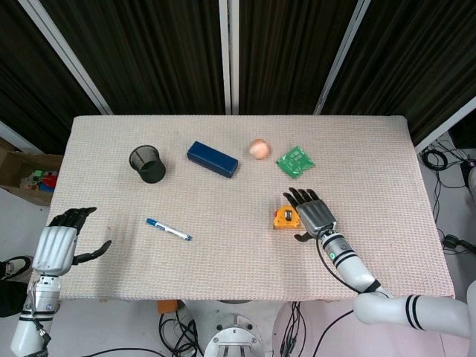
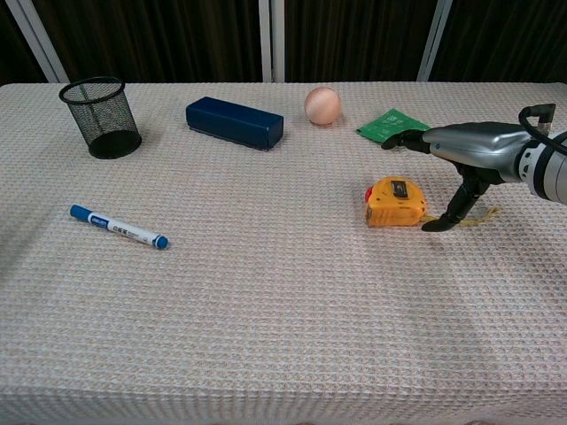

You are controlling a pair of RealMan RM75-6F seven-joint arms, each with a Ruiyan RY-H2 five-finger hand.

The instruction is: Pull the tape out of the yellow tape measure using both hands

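**Right hand beside yellow tape measure, left hand idle at counter edge**

Seen from overhead, left to right. At 8 o'clock, over the counter [image 1: 111, 134] edge: left hand [image 1: 63, 242], empty, fingers apart. At 10 o'clock: black mesh cup [image 1: 147, 163]. Lower, near centre-left: blue pen [image 1: 168, 229] lying flat. At 12 o'clock: dark blue box [image 1: 213, 158], then peach ball [image 1: 259, 149], then green packet [image 1: 295, 161]. At 4 o'clock: yellow tape measure [image 1: 285, 217] lying on the counter, right hand [image 1: 314, 212] just beside it, fingers spread, thumb lowered to the cloth, gripping nothing.

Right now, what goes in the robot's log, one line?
tape measure: on table, tape in | right hand: beside it, open | left hand: over table edge, open
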